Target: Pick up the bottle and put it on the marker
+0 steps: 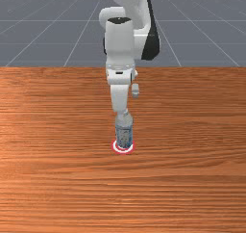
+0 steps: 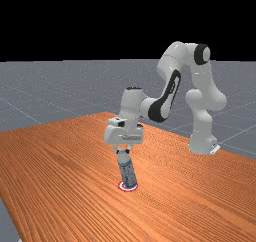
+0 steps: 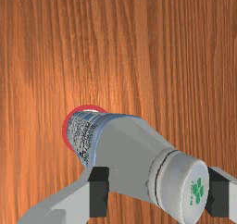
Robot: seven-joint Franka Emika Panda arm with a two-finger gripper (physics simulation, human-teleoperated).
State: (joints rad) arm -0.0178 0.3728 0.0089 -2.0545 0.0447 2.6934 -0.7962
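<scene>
bottle [image 2: 128,173] is at the marker [image 2: 128,190], and it's leaning, not upright. in the far view its top tips toward 11 o'clock from its lower end. that lower end sits within the red and white ring, hiding part of it. can't tell how much of the base touches the counter [image 2: 60,186].

gripper [image 2: 123,151] is open, right at the top of the bottle. fingers stand well apart, on either side of the bottle's upper part, and aren't clamped on it. in the far view the body runs down from there toward 5 o'clock, marker at the end of it.

front view: bottle is at about 6 o'clock from the hand, close under it, with the ring around its lower end. the tilt is hard to read from that side.

wrist view: the white cap [image 3: 178,186] with green print is up between the dark pads [image 3: 99,190] of the gripper [image 3: 157,191], off-center. it's right by one pad, touching or nearly so, with a gap to the other. grey shoulder and patterned blue label slant down and away from the cap to the ring.

arm [image 2: 172,58] reaches over the counter from 2 o'clock of the bottle in the far view.
</scene>
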